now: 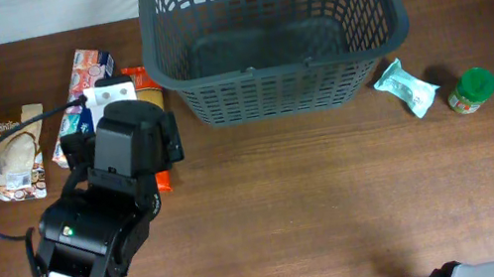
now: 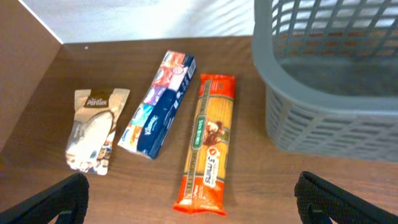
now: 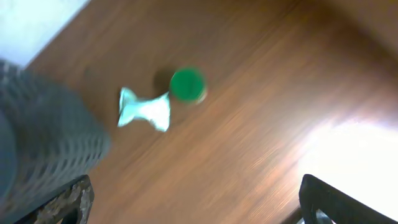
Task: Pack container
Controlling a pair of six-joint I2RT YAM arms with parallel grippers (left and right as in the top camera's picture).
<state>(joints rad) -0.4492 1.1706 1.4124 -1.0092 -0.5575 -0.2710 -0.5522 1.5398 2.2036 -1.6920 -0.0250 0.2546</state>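
Grey basket (image 1: 269, 89) shows bare floor, spaghetti packet (image 2: 208, 143) lying beside it

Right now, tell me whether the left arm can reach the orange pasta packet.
Probably yes: the left gripper hangs open right over the pasta packet, nothing lies on it, and the basket stands apart.

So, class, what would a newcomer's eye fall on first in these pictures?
The large dark grey basket stands empty at the table's far edge. Left of it lie an orange spaghetti packet, a blue tissue pack and a pale pouch; right of it, a green-lidded jar beside a mint packet.
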